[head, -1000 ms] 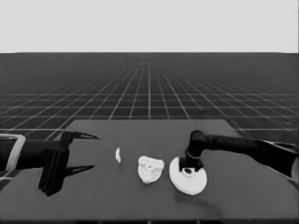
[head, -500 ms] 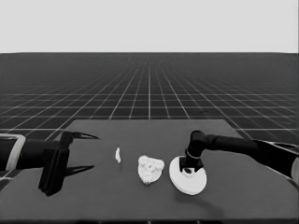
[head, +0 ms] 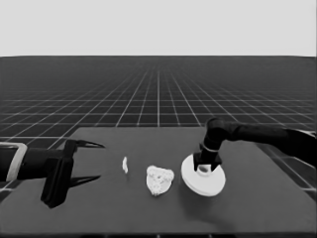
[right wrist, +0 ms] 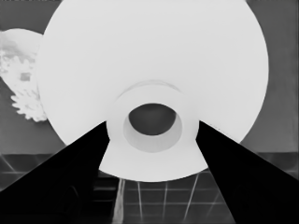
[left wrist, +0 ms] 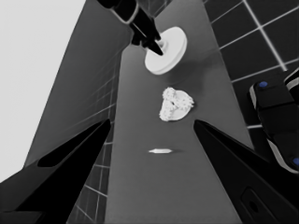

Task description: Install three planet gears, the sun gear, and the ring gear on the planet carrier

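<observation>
The larger round part (ring gear) [head: 204, 182] hangs tilted just above the table's right half, with my right gripper [head: 207, 166] shut on its raised hub [right wrist: 152, 140]. In the right wrist view both black fingers press the hub's sides. The smaller round part (planet carrier) [head: 159, 180] lies at the table's middle, left of the larger one, with toothed gears [left wrist: 175, 103] sitting on it and covering most of it. Those gears [right wrist: 22, 70] also show beside the held part. My left gripper [head: 100, 161] waits open over the table's left end, holding nothing.
A thin white piece [head: 125, 164] lies between the left gripper and the smaller round part. Dark machinery with blue lights [left wrist: 275, 116] stands past the table's edge in the left wrist view. The table's front edge [head: 158, 233] runs well below the parts.
The right arm has risen a little, taking the larger round part up with it. The left arm, the gears and the thin piece have not moved.
</observation>
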Robot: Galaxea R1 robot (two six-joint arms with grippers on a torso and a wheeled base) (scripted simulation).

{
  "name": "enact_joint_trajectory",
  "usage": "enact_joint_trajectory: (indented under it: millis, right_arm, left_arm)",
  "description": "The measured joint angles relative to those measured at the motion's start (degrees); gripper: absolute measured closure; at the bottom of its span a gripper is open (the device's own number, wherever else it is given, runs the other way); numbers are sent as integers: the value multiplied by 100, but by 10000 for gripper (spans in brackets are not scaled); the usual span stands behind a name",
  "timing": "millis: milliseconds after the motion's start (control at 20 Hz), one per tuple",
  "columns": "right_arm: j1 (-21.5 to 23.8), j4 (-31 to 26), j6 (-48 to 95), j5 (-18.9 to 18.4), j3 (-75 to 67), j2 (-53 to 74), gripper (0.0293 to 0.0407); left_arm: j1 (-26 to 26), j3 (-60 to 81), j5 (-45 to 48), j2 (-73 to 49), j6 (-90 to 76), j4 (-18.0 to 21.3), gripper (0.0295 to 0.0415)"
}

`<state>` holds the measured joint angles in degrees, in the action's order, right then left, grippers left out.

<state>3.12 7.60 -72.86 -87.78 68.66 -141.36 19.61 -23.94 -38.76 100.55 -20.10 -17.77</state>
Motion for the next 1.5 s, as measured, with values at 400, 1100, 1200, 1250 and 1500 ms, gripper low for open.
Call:
enact_joint_trajectory:
  millis: [400, 1100, 1200, 1250, 1500]
  right_arm:
    - [-148, 160, -726, -64, 2475, -3205, 351]
    - [-699, 698, -462, 100, 3009, -3434, 352]
    - [-704, 698, -515, 101, 3007, -3436, 352]
    - [-703, 698, -555, 101, 3006, -3438, 352]
    - [-704, 698, -790, 101, 3003, -3440, 352]
  left_arm:
    - [0, 0, 0, 0, 0, 0, 326]
    - [0, 0, 0, 0, 0, 0, 326]
    - [0, 0, 0, 0, 0, 0, 326]
    - [0, 0, 0, 0, 0, 0, 326]
    - [0, 0, 0, 0, 0, 0, 326]
